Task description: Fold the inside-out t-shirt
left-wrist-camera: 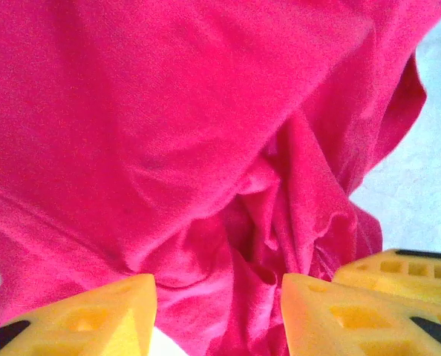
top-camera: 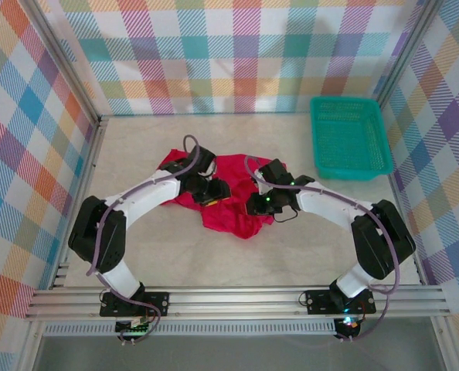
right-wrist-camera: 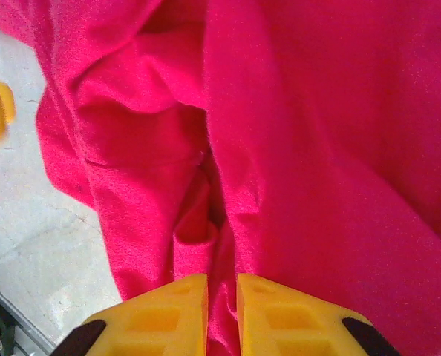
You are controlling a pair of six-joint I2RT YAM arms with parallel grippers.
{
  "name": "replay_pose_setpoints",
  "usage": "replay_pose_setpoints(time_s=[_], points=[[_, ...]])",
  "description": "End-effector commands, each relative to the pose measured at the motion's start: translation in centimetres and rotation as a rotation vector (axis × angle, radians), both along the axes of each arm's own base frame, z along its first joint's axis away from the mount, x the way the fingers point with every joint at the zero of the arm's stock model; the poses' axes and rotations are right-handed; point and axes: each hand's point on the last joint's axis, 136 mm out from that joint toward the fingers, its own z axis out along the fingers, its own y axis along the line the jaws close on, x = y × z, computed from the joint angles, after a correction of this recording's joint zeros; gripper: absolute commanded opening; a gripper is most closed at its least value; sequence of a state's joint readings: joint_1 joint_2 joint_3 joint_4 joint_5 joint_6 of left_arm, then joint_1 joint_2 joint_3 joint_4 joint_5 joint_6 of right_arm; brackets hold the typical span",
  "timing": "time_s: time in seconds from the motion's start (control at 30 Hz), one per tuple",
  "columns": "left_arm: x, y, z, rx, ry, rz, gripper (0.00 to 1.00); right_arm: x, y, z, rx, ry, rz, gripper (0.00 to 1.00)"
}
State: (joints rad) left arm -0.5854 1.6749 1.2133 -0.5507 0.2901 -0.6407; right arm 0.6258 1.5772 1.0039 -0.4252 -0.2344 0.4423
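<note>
Because the inside-out t-shirt (top-camera: 231,215) lies bunched at the middle of the table (top-camera: 291,259), I worry about the grips: my right gripper (right-wrist-camera: 222,291) hovers over a thin fold with nearly closed jaws, while my left gripper (left-wrist-camera: 219,300) hovers above a ridge, jaws half apart. Pulling could drag only one layer and twist the heap tighter. Its long axis runs ten o'clock to four; collar direction I cannot tell.
</note>
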Motion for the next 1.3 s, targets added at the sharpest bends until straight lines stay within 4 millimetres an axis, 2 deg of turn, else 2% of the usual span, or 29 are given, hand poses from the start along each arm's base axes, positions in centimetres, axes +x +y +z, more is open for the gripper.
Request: replay_pose_setpoints(time_s=[0.0, 0.13, 0.2, 0.3, 0.37, 0.57, 0.8, 0.97, 1.03, 1.1, 1.13, 1.17, 1.23, 1.27], points=[[-1.0, -1.5, -1.7, 0.026, 0.043, -0.039, 0.44, 0.1, -0.8, -0.2, -0.035, 0.016, -0.047, 0.18], [-0.9, -1.8, -3.5, 0.113, 0.062, -0.06, 0.41, -0.1, -0.8, 0.3, -0.018, 0.013, -0.047, 0.18], [-1.1, -1.4, -4.7, 0.154, 0.087, -0.066, 0.35, -0.2, -0.5, 0.5, -0.001, 0.021, -0.049, 0.18], [-1.5, -0.7, -6.1, 0.198, 0.114, -0.069, 0.16, -0.4, 0.2, 0.5, 0.03, 0.047, -0.053, 0.19], [-1.6, -0.2, -6.2, 0.213, 0.109, -0.056, 0.0, -0.5, 0.8, 0.7, 0.046, 0.058, -0.051, 0.2], [-1.4, 0.1, -4.6, 0.205, 0.073, -0.036, 0.0, -0.4, 2.8, 1.3, 0.057, 0.065, -0.024, 0.22], [-1.5, 0.4, -3.5, 0.197, 0.054, -0.029, 0.0, -0.3, 3.6, -1.1, 0.032, 0.119, -0.019, 0.35], [-1.7, 0.8, -3.6, 0.195, 0.057, -0.02, 0.0, 0.3, 3.9, -3.1, 0.001, 0.152, -0.026, 0.35], [-1.6, 1.0, -3.5, 0.189, 0.057, -0.012, 0.0, 0.6, 4.1, -3.0, -0.001, 0.146, -0.026, 0.29], [-1.4, 1.5, -3.6, 0.183, 0.059, 0.002, 0.0, 1.0, 4.2, -2.0, 0.004, 0.126, -0.018, 0.09], [-1.2, 1.7, -3.8, 0.181, 0.062, 0.009, 0.0, 1.1, 4.3, -1.1, 0.008, 0.111, -0.007, 0.03], [-0.9, 1.9, -3.9, 0.177, 0.063, 0.018, 0.0, 1.3, 4.4, 0.3, 0.013, 0.089, 0.007, 0.0], [-0.3, 2.2, -4.1, 0.165, 0.068, 0.037, 0.0, 1.7, 4.5, 3.4, 0.021, 0.027, 0.038, 0.0], [0.1, 2.3, -4.2, 0.159, 0.072, 0.047, 0.0, 2.0, 4.4, 5.6, 0.027, -0.023, 0.056, 0.0]])
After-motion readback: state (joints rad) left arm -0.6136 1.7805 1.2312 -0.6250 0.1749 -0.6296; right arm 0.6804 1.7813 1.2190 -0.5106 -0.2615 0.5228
